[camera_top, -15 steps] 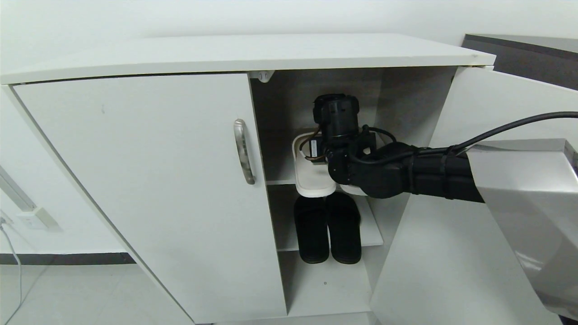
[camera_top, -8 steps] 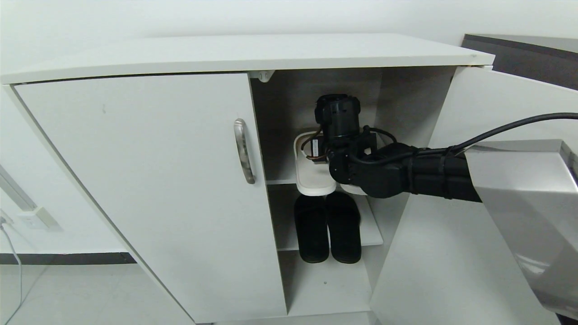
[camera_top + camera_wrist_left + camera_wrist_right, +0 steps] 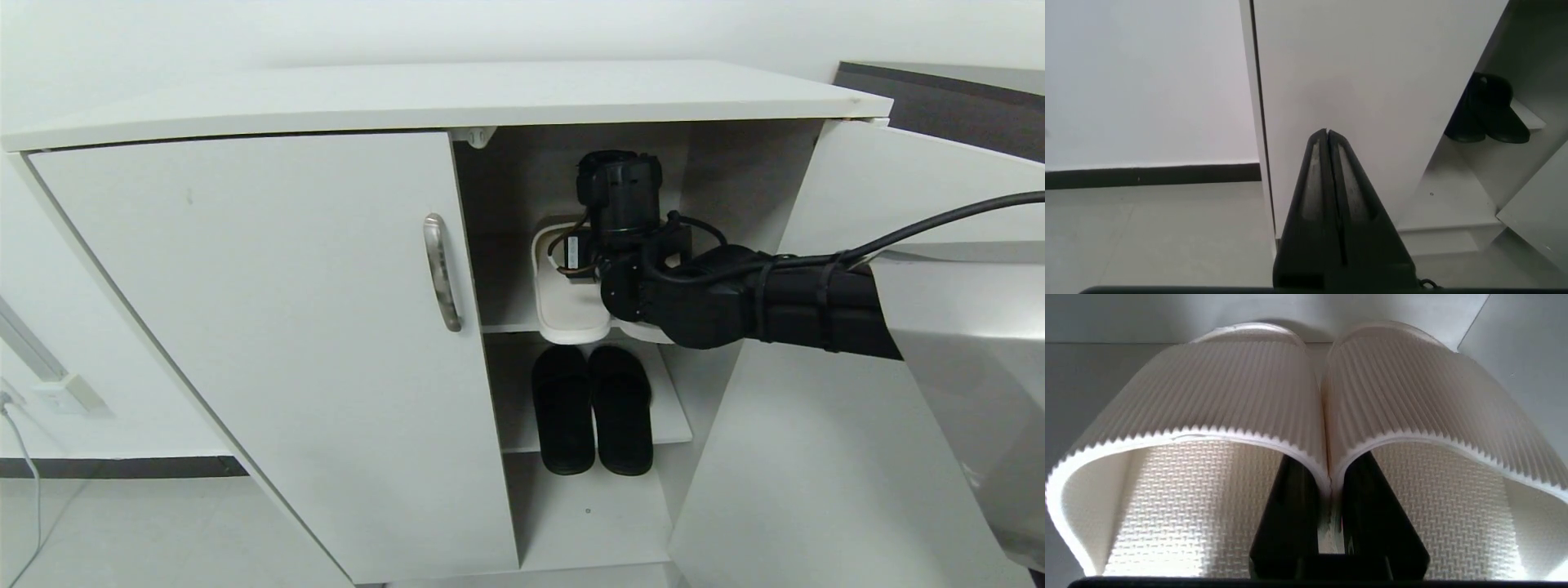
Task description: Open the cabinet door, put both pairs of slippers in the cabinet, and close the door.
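The white cabinet (image 3: 441,94) has its right door (image 3: 849,392) swung open and its left door (image 3: 269,327) closed. A pair of white slippers (image 3: 567,306) is at the front of the upper shelf (image 3: 506,314), heels sticking out over its edge. My right gripper (image 3: 1327,527) is shut on the two inner strap edges of the white slippers (image 3: 1249,400), pinching them together. A pair of black slippers (image 3: 592,408) lies side by side on the shelf below. My left gripper (image 3: 1327,143) is shut and holds nothing, low in front of the closed left door; the black slippers (image 3: 1490,118) show off to one side.
A metal handle (image 3: 441,273) runs down the left door's inner edge. The bottom compartment (image 3: 588,514) holds nothing. A dark-topped surface (image 3: 939,98) stands behind the open door. A cable (image 3: 24,465) and wall socket (image 3: 61,396) sit at far left.
My right arm has lifted slightly, raising the white slippers with it. The black slippers have not moved.
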Controlling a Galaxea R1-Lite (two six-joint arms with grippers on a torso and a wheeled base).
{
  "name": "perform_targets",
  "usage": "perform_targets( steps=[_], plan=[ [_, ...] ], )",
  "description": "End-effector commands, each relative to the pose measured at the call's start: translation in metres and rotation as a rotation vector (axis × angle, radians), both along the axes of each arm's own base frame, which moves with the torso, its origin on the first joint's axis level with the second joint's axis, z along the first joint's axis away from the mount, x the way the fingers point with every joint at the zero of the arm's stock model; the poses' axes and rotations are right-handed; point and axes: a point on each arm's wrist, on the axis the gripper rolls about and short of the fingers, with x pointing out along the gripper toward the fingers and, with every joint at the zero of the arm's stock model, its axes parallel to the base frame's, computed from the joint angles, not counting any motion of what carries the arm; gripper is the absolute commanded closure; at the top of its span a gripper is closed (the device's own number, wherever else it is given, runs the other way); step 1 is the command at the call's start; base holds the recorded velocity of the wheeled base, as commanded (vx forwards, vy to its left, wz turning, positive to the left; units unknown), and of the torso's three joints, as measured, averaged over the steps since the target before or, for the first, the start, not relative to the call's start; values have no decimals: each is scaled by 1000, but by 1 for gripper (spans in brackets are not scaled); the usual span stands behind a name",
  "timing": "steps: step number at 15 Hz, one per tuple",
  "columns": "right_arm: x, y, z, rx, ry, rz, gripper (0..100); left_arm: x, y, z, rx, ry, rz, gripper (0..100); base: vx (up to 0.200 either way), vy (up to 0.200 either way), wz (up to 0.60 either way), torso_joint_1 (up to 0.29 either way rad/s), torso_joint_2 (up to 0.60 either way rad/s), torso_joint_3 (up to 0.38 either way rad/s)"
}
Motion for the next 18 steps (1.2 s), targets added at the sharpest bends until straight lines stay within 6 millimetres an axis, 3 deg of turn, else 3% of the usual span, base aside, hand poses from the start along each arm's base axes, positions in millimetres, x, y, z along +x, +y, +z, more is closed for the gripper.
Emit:
perform_targets(
  steps=[1, 17, 18],
  plan=[
    [1, 0, -2, -3, 3, -2, 100, 0, 0, 0, 0, 1, 0, 100, 0, 0, 0, 0, 0, 0],
    [5, 3, -12, -16, 19, -2, 100, 0, 0, 0, 0, 1, 0, 100, 0, 0, 0, 0, 0, 0],
    [5, 3, -12, -16, 19, -2, 0, 0, 0, 0, 0, 1, 0, 100, 0, 0, 0, 0, 0, 0]
  ],
)
